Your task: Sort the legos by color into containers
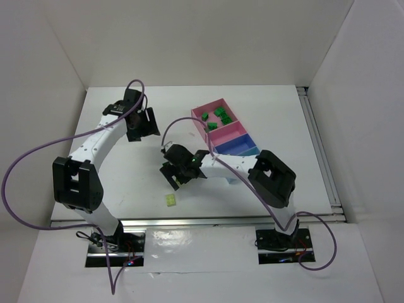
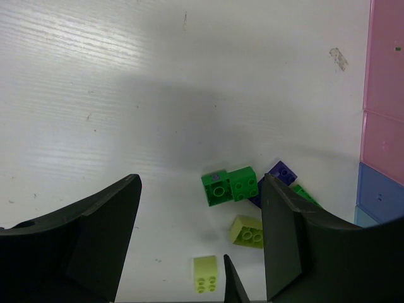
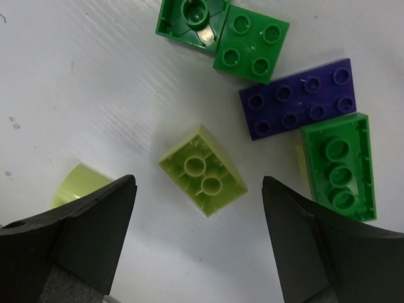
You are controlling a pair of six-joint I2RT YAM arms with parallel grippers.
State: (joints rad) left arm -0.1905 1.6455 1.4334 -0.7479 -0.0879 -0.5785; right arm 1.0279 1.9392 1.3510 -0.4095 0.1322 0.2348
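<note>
My right gripper (image 3: 198, 189) is open, low over a loose pile of legos. An upside-down yellow-green brick (image 3: 202, 172) lies on the table in the gap between its fingers, untouched. Beyond it lie two dark green bricks (image 3: 251, 44), a purple plate (image 3: 297, 99) and another green brick (image 3: 338, 165). A second yellow-green brick (image 3: 76, 183) peeks from behind the left finger. My left gripper (image 1: 140, 126) hangs open and empty at the far left, looking at the same pile (image 2: 230, 186). The containers (image 1: 235, 134) stand in a row at the right; several green bricks (image 1: 218, 117) lie in the far pink one.
One yellow-green brick (image 1: 170, 201) lies alone near the table's front edge. The right forearm (image 1: 227, 167) stretches across in front of the blue boxes (image 1: 240, 149). White walls close in the table on the left, right and back.
</note>
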